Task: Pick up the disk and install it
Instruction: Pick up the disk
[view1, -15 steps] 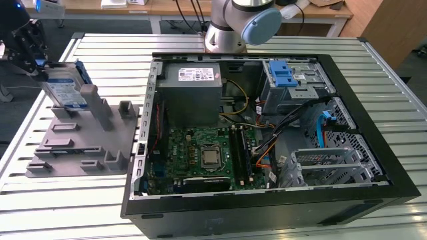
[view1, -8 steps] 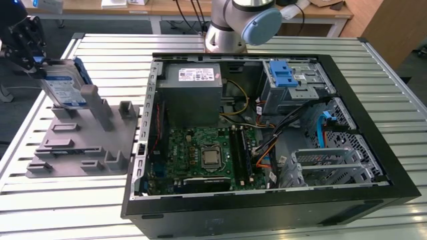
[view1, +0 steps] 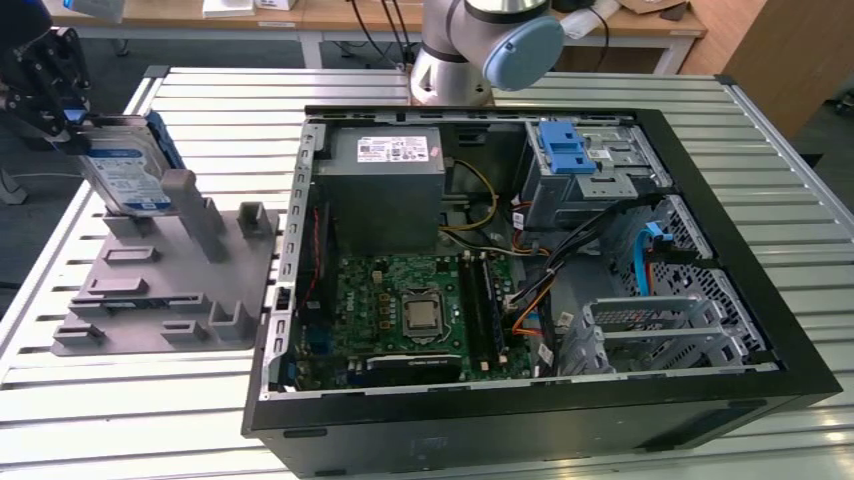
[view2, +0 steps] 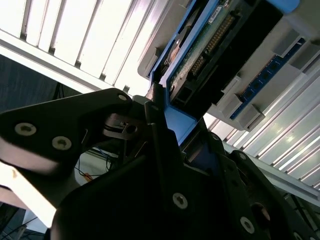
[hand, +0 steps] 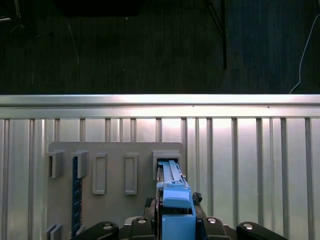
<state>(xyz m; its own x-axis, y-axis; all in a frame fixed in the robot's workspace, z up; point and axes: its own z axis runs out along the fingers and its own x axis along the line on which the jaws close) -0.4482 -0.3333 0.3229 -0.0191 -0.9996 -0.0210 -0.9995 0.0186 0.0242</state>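
At the exterior view's left, over the grey slotted fixture (view1: 160, 290), I have the gripper (view1: 76, 127) clamped on the top edge of the disk (view1: 130, 170). The disk stands upright with its blue-and-white label facing the camera. Its lower edge is at the fixture's rear slot; I cannot tell whether it sits in it. In the second wrist view the black fingers (view2: 155, 127) press against the blue bracket (view2: 176, 121). The open computer case (view1: 747, 250) lies well apart, toward the exterior view's right.

End effector (view1: 74, 125) at the exterior view's far left, pointing down, clamped tight on the disk (view1: 131, 172)
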